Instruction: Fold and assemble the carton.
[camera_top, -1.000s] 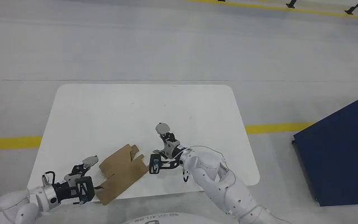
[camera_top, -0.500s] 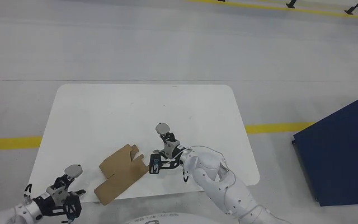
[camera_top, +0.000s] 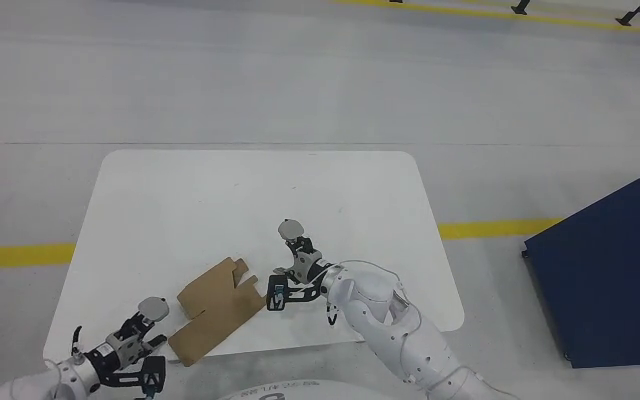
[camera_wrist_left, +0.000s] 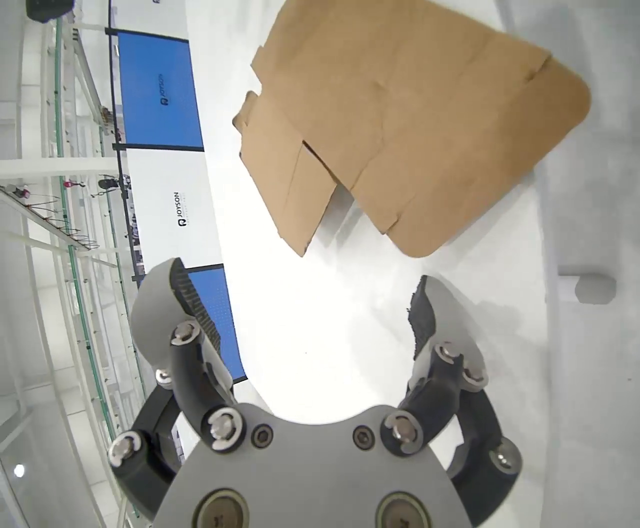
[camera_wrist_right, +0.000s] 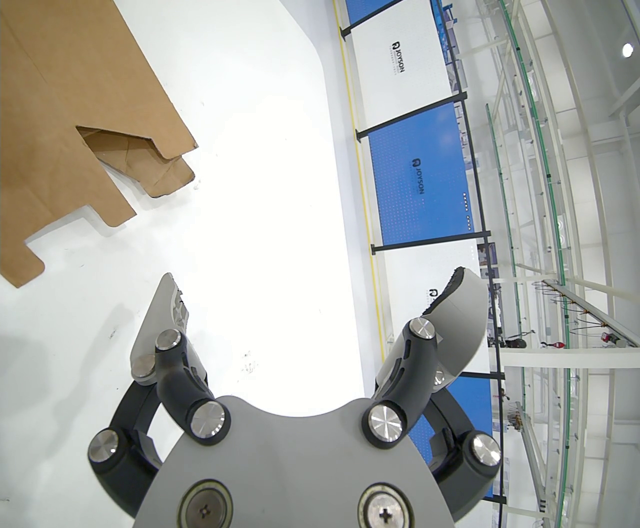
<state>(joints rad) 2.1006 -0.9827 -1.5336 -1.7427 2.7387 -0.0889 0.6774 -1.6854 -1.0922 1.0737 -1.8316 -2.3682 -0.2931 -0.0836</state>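
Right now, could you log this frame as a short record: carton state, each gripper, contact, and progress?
carton: carton lying flat, unassembled, near the front edge of the table
left gripper: left gripper with fingers open, facing the carton's rounded end, apart from it
right gripper: right gripper with fingers open, beside the carton's notched flap end, apart from it
held: nothing in either gripper
progress: no panel raised or folded yet

carton (camera_top: 216, 308) is laid flat on table (camera_top: 260, 190), front edge | is flanked: left gripper (camera_top: 153, 338) leftward, right gripper (camera_top: 280, 268) rightward
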